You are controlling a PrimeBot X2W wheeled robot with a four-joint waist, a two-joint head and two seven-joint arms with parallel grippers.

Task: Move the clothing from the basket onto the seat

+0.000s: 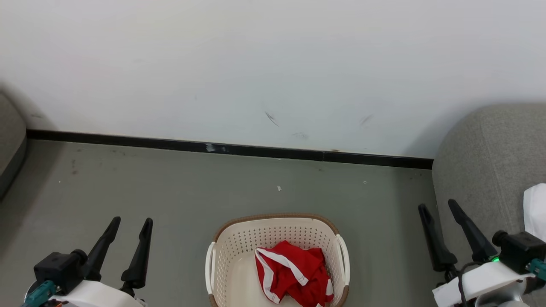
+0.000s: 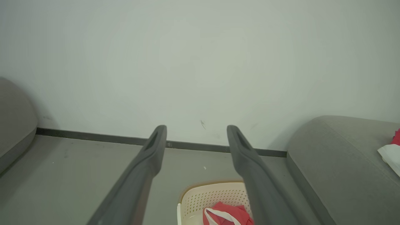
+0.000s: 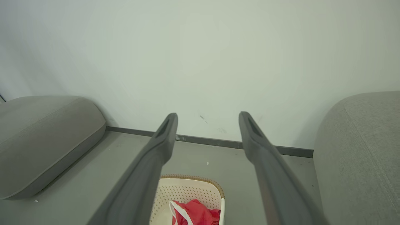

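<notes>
The cream basket stands on the grey floor low in the head view's middle, with red clothing with white trim bunched in its right half. At the right is the light grey seat, and a white piece of clothing lies on it. My left gripper hovers open to the left of the basket, nothing between its fingers. Over the seat's near edge, right of the basket, my right gripper is open and empty too. The left wrist view shows the basket, the seat and the white piece.
A white wall with a black baseboard runs behind the basket. Another grey cushion lies at the far left. Grey floor stretches between the two cushions.
</notes>
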